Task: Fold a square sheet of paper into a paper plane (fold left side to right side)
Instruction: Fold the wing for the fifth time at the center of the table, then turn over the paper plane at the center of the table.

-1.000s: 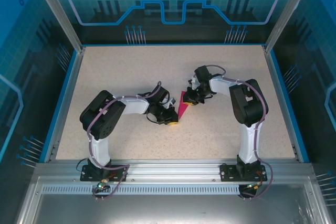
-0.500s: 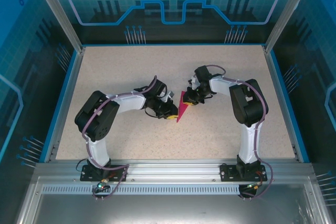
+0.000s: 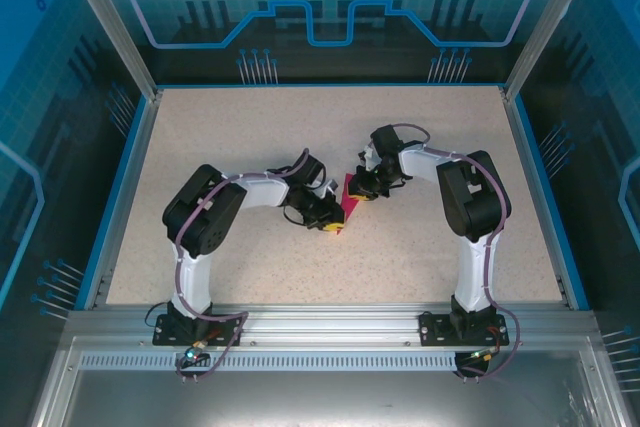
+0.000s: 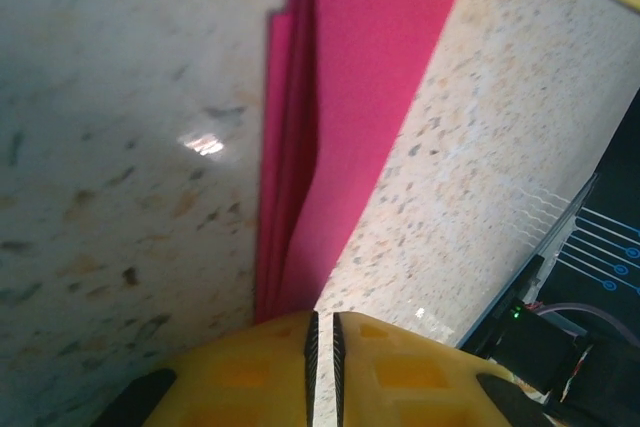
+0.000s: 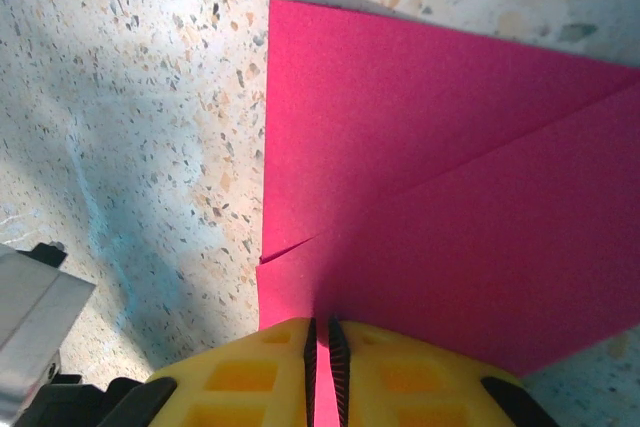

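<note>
The magenta-pink sheet of paper lies folded flat and narrow on the table between both arms. In the left wrist view the paper shows stacked layers running away from my left gripper, which is slightly open; bare table shows through its thin gap, and its left finger overlaps the paper's near end. In the right wrist view the paper shows a diagonal folded edge. My right gripper is slightly open and sits on top of it. From above, the left gripper is at the paper's lower end and the right gripper at its upper right.
The speckled beige table is bordered by a blue rim and clear enclosure walls. Both arm bases stand on the metal rail at the near edge.
The left arm's elbow swung out to the left and came back, and its gripper shifted slightly along the paper's lower end. The right arm has stayed still.
</note>
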`<state>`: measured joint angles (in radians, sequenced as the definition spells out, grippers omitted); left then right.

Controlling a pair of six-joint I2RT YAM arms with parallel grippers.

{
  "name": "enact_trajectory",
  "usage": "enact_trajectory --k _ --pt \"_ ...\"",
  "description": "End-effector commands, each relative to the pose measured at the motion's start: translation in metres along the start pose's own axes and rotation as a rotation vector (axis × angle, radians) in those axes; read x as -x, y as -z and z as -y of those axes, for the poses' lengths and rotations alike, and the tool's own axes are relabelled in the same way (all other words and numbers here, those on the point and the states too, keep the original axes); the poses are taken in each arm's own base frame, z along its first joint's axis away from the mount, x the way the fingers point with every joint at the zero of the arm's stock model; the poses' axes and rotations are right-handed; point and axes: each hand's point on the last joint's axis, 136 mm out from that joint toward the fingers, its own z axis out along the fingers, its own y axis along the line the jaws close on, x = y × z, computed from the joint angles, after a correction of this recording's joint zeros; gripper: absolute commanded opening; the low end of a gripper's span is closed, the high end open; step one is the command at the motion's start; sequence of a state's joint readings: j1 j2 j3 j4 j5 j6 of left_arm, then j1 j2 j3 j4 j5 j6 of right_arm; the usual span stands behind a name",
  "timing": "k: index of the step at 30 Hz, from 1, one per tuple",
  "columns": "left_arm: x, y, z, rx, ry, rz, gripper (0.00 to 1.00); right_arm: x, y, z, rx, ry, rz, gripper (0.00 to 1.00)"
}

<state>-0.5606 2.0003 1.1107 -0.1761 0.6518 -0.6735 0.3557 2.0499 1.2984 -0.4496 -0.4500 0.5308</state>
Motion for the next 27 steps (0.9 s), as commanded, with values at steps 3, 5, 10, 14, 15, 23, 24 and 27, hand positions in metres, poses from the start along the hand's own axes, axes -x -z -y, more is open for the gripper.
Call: enact_trajectory --k 3,5,10,14,15,23,24,27 --pt "-0.030 0.005 -0.018 0.034 0.025 -0.046 0.15 0.005 0.011 0.003 -0.066 0.018 0.037 0.21" --pt "-0.034 0.014 -0.010 0.009 0.001 -0.029 0.15 0.015 0.024 -0.006 -0.062 0.043 0.088 0.28" --pt "-0.029 0.055 0.017 -0.019 -0.099 0.102 0.23 0.031 0.071 -0.025 -0.101 0.103 0.224 0.44" --pt "-0.017 0.086 0.023 0.021 -0.139 0.235 0.34 0.022 0.104 -0.027 -0.206 0.115 0.297 0.55" --pt "-0.014 0.092 0.022 0.038 -0.142 0.267 0.36 0.016 0.109 -0.025 -0.244 0.107 0.304 0.58" --pt "-0.002 0.117 0.004 0.145 -0.104 0.420 0.45 -0.034 0.087 -0.024 -0.384 0.051 0.266 0.72" --pt "-0.003 0.117 0.003 0.149 -0.103 0.423 0.46 -0.036 0.081 -0.025 -0.397 0.046 0.266 0.72" --pt "-0.006 0.118 0.000 0.154 -0.103 0.425 0.48 -0.038 0.062 -0.027 -0.395 0.028 0.248 0.72"
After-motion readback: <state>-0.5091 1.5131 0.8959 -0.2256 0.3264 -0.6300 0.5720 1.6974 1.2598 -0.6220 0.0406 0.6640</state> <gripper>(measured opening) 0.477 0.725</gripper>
